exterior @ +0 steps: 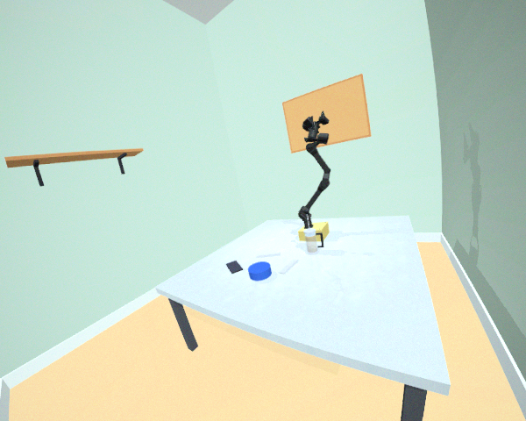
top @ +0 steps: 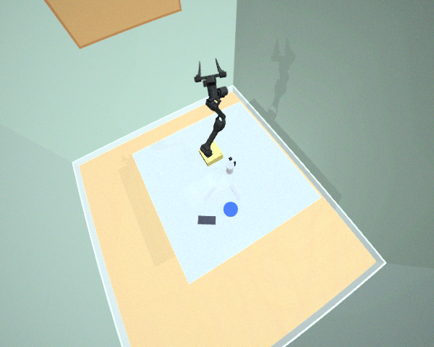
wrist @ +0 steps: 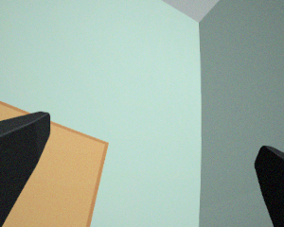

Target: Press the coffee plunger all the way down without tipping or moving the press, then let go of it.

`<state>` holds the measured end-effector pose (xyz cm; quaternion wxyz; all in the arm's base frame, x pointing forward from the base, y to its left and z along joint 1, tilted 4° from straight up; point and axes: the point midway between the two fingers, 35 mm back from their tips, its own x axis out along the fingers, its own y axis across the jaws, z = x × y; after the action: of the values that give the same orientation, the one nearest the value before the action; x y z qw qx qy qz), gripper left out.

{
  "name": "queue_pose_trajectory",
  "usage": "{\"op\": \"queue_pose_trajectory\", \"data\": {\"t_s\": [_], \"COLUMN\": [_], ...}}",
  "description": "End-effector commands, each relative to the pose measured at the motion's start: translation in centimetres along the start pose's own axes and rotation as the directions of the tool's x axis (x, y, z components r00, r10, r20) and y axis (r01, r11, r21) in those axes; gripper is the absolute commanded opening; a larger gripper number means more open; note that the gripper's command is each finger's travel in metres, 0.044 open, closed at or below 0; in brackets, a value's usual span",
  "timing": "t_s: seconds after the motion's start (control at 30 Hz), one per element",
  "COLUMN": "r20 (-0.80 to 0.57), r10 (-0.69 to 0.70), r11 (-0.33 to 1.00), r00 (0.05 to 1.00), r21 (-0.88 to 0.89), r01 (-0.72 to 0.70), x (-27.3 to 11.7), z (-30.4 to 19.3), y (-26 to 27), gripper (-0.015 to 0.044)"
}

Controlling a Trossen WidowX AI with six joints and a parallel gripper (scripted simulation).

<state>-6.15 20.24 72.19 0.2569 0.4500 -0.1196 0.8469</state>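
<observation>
A white table (exterior: 353, 289) fills the corner of a pale green room, with the coffee press (exterior: 312, 243) standing upright on it just in front of the arm's yellow base block (exterior: 320, 227), handle turned to the side. The arm (exterior: 318, 176) rises from that block almost to full stretch, far above the press, and the gripper (top: 210, 71) at its tip points up and away toward an orange wall panel (exterior: 344, 109). Its fingers are spread wide with nothing between them; the wrist view shows only wall, ceiling and the panel's edge between the two dark fingertips.

The press therefore lies well below and behind the direction the gripper faces, close to the base block, its plunger axis vertical. Any push will likely require the arm to fold down and turn the gripper to face the table above the plunger knob (top: 230, 158).

Farther from the base block than the press lie a blue disc (exterior: 259, 270), a dark flat card (exterior: 233, 266) and two pale strips (exterior: 287, 266).
</observation>
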Motion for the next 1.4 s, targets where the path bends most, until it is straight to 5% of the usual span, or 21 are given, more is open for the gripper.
{"op": "queue_pose_trajectory", "data": {"t_s": [0.0, 0.17, 0.3, 0.5, 0.7, 0.9, 1.07, 1.37], "r20": [0.078, 0.209, 0.366, 0.613, 0.838, 0.961, 0.98, 0.784], "r10": [0.108, 0.249, 0.4, 0.519, 0.458, 0.271, 0.091, -0.315], "r11": [0.986, 0.914, 0.73, 0.298, -0.18, -0.583, -0.794, -0.891], "r00": [0.991, 0.946, 0.84, 0.596, 0.297, 0.049, -0.178, -0.535], "r21": [0.118, 0.272, 0.427, 0.523, 0.414, 0.204, -0.037, -0.439], "r01": [-0.117, -0.3, -0.534, -0.798, -0.892, -0.786, -0.607, -0.118], "x": [-0.2, -1.4, -4.1, -10.7, -19.3, -26.8, -33.3, -44.2], "z": [0.8, 2.8, 5.4, 10.1, 14.8, 17.9, 17.9, 12.6], "y": [3.8, 9.0, 14.1, 19.2, 19.9, 17.0, 13.3, 4.2], "gripper": [0.044, 0.044, 0.044, 0.044, 0.044, 0.044, 0.044, 0.044]}}
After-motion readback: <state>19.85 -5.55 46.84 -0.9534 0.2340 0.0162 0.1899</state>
